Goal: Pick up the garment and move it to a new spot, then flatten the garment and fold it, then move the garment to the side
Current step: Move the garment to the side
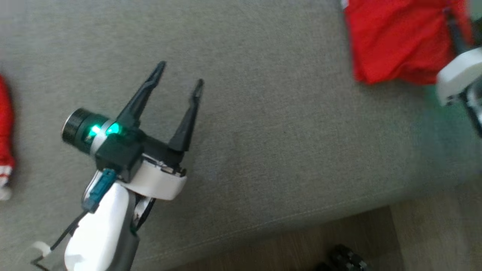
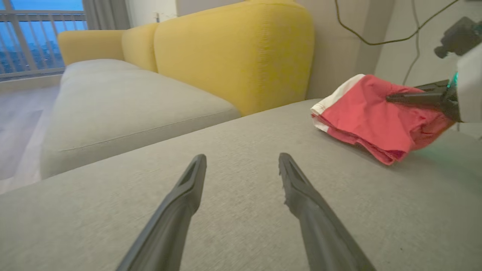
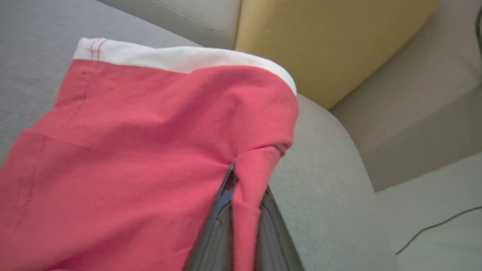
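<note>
Red garment (image 1: 395, 41) is sitting folded up in a chunky bundle at the far right of the grey sofa cushion (image 1: 282, 131), pretty close to the cushion's right edge. From the left wrist cam you can see the stacked layers and a white band (image 2: 335, 99) along its far-left side, with the yellow backrest (image 2: 233, 52) just behind it.

The right gripper (image 3: 246, 184) has its fingers pressed together on a fold of the red fabric. The cloth is pinched right between them and puckers up around the tips, so it's definitely gripping the garment, not just touching it.

The left gripper (image 1: 180, 74) is spread wide with nothing in it, hanging over bare grey cushion, well apart from the bundle and to its left.

There's also another bit of red cloth with white stripes (image 1: 5, 124) poking in at the far left edge of the head view. Wood floor (image 1: 301, 241) shows along the near side.
</note>
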Available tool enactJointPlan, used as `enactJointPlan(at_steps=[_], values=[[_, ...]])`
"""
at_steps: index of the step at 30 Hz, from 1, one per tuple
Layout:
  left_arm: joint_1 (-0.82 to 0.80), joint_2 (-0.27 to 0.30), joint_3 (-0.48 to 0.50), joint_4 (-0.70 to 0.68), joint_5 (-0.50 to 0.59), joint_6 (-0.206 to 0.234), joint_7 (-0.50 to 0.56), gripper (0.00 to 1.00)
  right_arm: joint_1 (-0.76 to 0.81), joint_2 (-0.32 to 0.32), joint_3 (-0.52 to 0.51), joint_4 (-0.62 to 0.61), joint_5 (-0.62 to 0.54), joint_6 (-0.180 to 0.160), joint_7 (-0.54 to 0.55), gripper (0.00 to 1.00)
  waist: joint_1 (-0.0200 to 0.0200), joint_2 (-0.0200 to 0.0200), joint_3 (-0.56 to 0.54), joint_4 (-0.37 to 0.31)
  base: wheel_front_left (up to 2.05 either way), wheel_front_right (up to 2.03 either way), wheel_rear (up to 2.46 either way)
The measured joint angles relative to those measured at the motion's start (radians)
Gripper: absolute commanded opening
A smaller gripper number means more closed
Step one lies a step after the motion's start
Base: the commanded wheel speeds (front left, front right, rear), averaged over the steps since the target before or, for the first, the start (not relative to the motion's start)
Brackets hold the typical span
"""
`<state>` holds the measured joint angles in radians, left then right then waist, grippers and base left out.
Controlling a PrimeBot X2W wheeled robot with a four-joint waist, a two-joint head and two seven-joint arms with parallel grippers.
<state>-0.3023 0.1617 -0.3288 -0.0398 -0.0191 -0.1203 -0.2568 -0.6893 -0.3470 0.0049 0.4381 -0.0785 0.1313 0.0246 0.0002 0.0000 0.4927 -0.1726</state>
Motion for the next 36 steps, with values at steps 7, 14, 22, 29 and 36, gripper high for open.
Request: enactJointPlan(at_steps=[7,14,22,29,36], values=[[-0.039,0.026,-0.053,-0.054,-0.012,-0.004,0.000,1.00,0.000,0.032,-0.102,-0.064,-0.030,0.000,0.011,0.00,-0.0001,0.0000,0.047,-0.043,0.00,0.00,0.00],[-0.038,0.029,-0.056,-0.064,-0.039,-0.003,0.000,1.00,0.004,0.064,-0.133,-0.099,-0.052,0.000,0.010,0.53,-0.0002,0.0000,0.050,-0.039,0.00,0.00,0.00],[-0.030,0.026,-0.053,-0.048,-0.063,0.010,0.000,1.00,0.007,0.094,-0.142,-0.149,-0.077,0.000,0.012,1.00,-0.0002,0.0000,0.020,-0.013,0.00,0.00,0.00],[-0.025,0.003,-0.044,-0.031,-0.081,0.030,0.000,1.00,0.014,0.099,-0.144,-0.199,-0.116,0.000,0.011,1.00,-0.0002,0.0000,-0.032,0.015,0.00,0.00,0.00],[0.046,-0.029,0.000,-0.005,-0.100,0.074,0.000,1.00,0.052,0.156,-0.134,-0.216,-0.097,0.000,-0.032,1.00,-0.0003,0.0000,-0.133,0.060,0.00,0.00,0.00]])
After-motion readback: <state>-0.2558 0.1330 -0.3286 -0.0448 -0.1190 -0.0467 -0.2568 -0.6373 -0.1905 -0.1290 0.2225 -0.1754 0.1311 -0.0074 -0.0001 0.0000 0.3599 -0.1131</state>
